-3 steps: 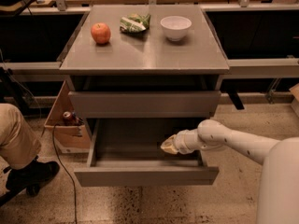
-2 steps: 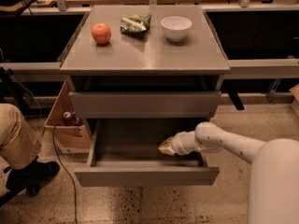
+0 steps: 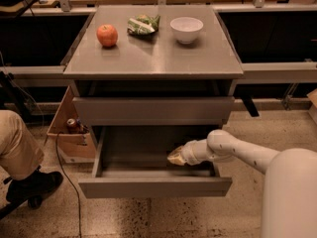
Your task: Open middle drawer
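The middle drawer [image 3: 153, 187] is pulled far out of the grey cabinet, and its bare grey inside shows. Its flat front stands well forward of the taller upper drawer front [image 3: 153, 110], which sits about flush. My gripper [image 3: 174, 157] is inside the open drawer, at its right side, low over the floor of the drawer and behind the front panel. My white arm [image 3: 237, 150] reaches in from the right. The lowest drawer is hidden beneath the open one.
On the cabinet top [image 3: 153, 58] stand a red apple [image 3: 107, 35], a green snack bag [image 3: 142, 25] and a white bowl [image 3: 186, 29]. A person's leg [image 3: 17, 143] and shoe [image 3: 32, 185] are at the left. A cardboard box [image 3: 69, 138] and a cable [image 3: 64, 167] lie left of the cabinet.
My gripper has shifted slightly to the left inside the open drawer. The drawer front has stayed where it was.
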### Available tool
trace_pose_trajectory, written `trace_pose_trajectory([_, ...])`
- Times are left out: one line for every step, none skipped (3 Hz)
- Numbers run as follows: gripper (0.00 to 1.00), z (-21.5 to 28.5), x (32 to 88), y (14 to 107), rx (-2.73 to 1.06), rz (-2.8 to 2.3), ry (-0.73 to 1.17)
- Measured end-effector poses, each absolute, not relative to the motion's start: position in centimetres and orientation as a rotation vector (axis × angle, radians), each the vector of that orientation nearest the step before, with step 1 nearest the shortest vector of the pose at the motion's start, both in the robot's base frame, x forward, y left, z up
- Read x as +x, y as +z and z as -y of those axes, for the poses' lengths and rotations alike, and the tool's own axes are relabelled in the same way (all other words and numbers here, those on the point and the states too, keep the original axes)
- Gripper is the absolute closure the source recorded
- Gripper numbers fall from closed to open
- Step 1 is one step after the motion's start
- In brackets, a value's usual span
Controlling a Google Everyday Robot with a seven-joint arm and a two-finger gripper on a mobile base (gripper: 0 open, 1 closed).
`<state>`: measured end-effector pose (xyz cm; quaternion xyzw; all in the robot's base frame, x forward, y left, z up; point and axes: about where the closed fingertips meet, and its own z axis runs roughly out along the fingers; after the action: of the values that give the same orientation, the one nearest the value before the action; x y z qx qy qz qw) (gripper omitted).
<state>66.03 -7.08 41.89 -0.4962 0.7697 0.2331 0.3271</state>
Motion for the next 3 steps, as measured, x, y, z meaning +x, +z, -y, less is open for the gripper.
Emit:
trace_pose_trajectory([1.00, 6.3, 65.2, 41.0, -1.354, -2.025, 0.684])
trace_pose_trajectory([1.00, 5.7, 63.6, 40.2, -1.416, -2.030, 0.779])
trace_pose_trajectory([1.00, 5.2, 62.1, 39.6, -1.454, -2.029, 0.857])
